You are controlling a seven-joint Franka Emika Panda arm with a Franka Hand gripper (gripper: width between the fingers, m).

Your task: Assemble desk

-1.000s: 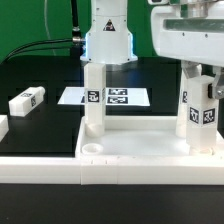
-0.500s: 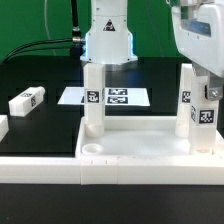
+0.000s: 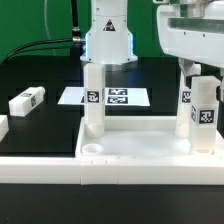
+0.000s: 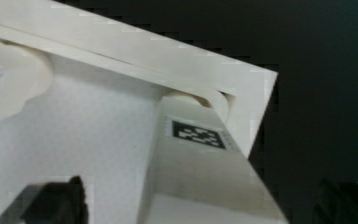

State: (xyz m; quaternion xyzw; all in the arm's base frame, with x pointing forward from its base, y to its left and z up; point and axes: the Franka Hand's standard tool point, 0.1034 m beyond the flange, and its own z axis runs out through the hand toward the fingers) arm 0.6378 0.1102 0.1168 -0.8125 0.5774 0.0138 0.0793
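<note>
Three upright legs, exterior view: the left leg [image 3: 93,98], the far right leg [image 3: 184,108] and the near right leg [image 3: 206,118] are standing on end in the tabletop [image 3: 140,152], their long axes vertical.
Gripper, exterior view: the gripper [image 3: 201,74] is hanging straight over the near right leg, whose top is reaching up between the fingers. Contact cannot be told from here.
Loose leg, exterior view: the loose leg [image 3: 27,100] is lying flat on the black table [image 3: 40,125], well apart from the gripper, toward the exterior view's left. Its long axis is running level and slanted.
Empty socket, exterior view: the socket [image 3: 90,147] is sitting unfilled just in front of the left leg.
Marker board, exterior view: the marker board [image 3: 125,97] is lying behind the tabletop.
Gripper, wrist view: the fingers [image 4: 55,200] are standing spread on either side of the near right leg [image 4: 202,150] and seem to be pinching nothing. One tip is blending into the dark table.
Tabletop, wrist view: its rim [image 4: 158,55] is running past the leg's foot.
Deciding relation, judged: the leg below is pointing straight up into the hand, so a clean exit is calling for a vertical rise. The remaining leg is waiting far toward the exterior view's left.
</note>
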